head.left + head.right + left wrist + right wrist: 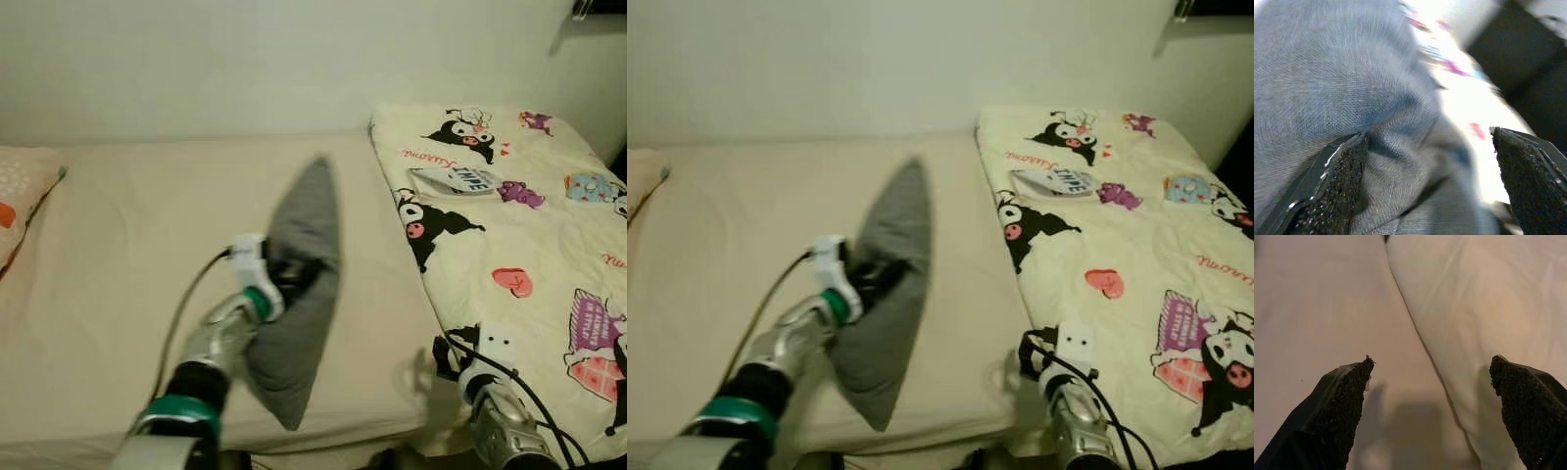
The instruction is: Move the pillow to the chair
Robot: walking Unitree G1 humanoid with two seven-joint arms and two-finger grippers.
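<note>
A grey pillow [306,230] stands on edge, lifted above the beige bed sheet [118,264] near the bed's middle. My left gripper [292,276] is open at the pillow about halfway down its length. In the left wrist view the grey fabric [1366,98] bunches between the two black fingers [1334,196]. My right gripper [1432,396] hangs low at the bed's front edge, its white wrist block [496,346] in front of the blanket. Its fingers are open with nothing between them, over the seam of the bedding.
A cream cartoon-print blanket [529,245] covers the right part of the bed, with a small printed packet [457,180] lying on it. A patterned cushion [15,196] sits at the far left. A pale wall [294,59] runs behind the bed.
</note>
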